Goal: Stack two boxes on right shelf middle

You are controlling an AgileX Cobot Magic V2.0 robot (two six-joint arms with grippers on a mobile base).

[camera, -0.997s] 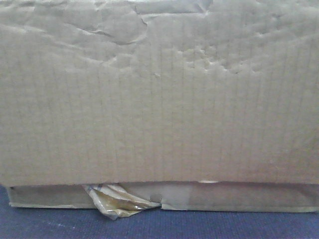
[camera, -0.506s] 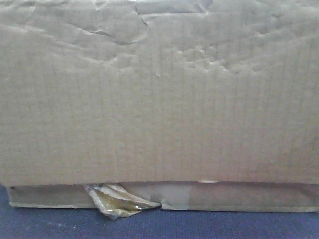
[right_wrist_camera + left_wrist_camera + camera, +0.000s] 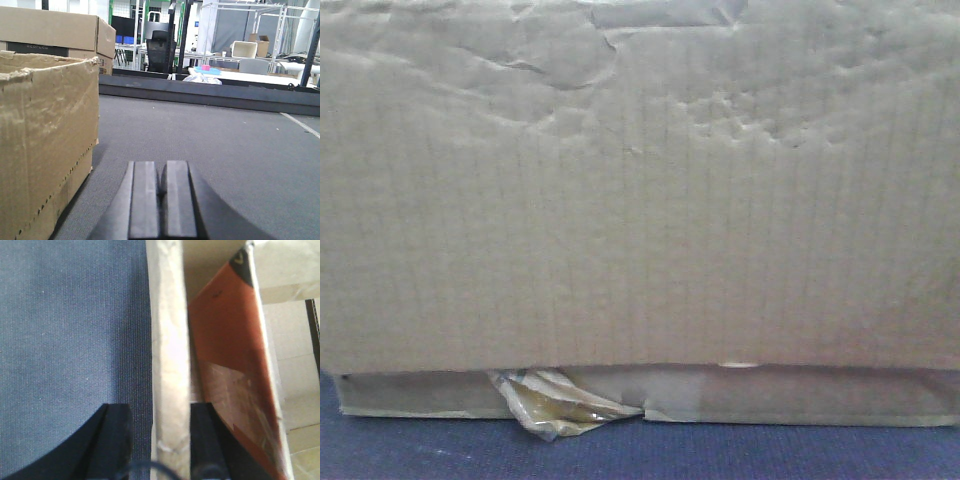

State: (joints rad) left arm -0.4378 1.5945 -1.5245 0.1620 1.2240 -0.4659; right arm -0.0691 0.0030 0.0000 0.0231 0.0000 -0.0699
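Observation:
A tan corrugated cardboard box (image 3: 640, 200) with a dented, wrinkly face fills the front view. A tuft of yellowish tape (image 3: 560, 403) hangs at its bottom edge. In the left wrist view my left gripper (image 3: 159, 410) is open and straddles the box's pale wall edge (image 3: 170, 355). Its right finger is inside against the wall, and its left finger is outside with a gap of carpet between. My right gripper (image 3: 162, 167) is shut and empty, low over the carpet, right of a box (image 3: 45, 145). Behind it sits a second box (image 3: 55, 32). The shelf is out of view.
Blue-grey carpet (image 3: 70, 330) lies under everything. An orange-brown inner panel (image 3: 225, 340) with tape shows inside the box. A low dark rail (image 3: 210, 92) crosses the floor behind the right gripper, with chairs, tables and frames beyond it.

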